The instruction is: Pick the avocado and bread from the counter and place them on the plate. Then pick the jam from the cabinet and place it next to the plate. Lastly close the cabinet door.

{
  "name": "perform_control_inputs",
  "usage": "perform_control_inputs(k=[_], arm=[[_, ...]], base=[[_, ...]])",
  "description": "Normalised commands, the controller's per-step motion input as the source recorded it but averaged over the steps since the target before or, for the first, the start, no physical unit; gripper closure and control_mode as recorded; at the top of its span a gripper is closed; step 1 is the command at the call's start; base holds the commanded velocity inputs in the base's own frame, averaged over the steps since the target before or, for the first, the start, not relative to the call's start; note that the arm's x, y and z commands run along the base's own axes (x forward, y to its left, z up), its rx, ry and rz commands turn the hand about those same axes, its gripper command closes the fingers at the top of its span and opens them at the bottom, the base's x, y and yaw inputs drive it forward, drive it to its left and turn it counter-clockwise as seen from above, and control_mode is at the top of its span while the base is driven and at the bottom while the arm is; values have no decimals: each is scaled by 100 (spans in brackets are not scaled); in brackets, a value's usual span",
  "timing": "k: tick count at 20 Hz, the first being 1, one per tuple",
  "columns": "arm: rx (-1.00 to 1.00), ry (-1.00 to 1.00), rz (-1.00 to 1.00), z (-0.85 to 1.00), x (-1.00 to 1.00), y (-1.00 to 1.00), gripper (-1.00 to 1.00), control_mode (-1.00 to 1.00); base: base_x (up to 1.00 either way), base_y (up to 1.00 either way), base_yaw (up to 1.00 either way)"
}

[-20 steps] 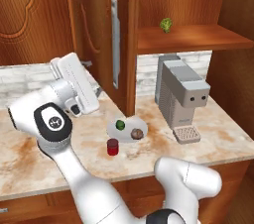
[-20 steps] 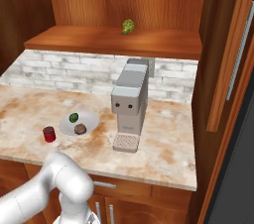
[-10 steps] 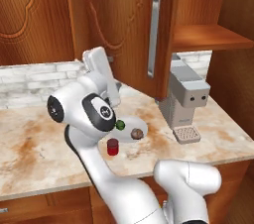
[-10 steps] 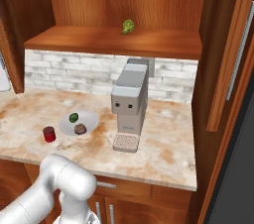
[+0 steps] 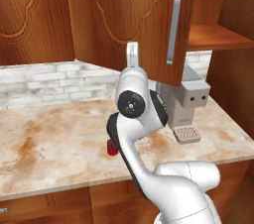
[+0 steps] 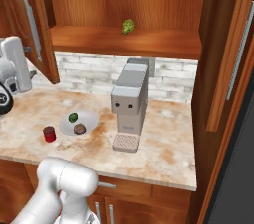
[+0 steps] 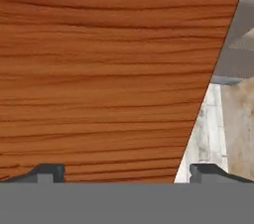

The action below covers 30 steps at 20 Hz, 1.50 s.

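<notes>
The cabinet (image 6: pixel 149 39) filled the top of the right base view, its shelf bare but for a bumpy yellow-green item (image 6: pixel 128 26). The cabinet door (image 5: pixel 144 20) hung part-swung across the upper middle of the left base view, silver handle (image 5: pixel 172 27) facing out. I judged closing it to be the step in hand, since the rest looked done. Below stretched the table (image 6: pixel 163 143), with a grey coffee machine (image 6: pixel 130 104) at its centre. Left of it sat the plate (image 6: pixel 92 118), carrying the avocado (image 6: pixel 73 117) and the bread (image 6: pixel 80 128), with the jam (image 6: pixel 48 134) just beside its lower-left rim. My gripper (image 7: pixel 126 171) was spread wide and empty, close against the door's wood to push it.
</notes>
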Motion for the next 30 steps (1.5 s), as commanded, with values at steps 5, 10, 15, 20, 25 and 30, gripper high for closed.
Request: perform_control_inputs(k=[5, 10, 15, 20, 25, 30], arm=[[28, -7, 38, 0, 22, -83, -100, -100], [25, -3, 35, 0, 47, -70, -100, -100], [20, 0, 29, 0, 68, -49, -100, -100], [14, 0, 23, 0, 75, -27, -100, -100], [5, 0, 12, 0, 76, -3, -100, -100], [0, 0, 0, 2, 71, 15, -100, -100]], base=[[0, 0, 0], [0, 0, 0], [0, 0, 0], [0, 0, 0], [0, 0, 0], [0, 0, 0]])
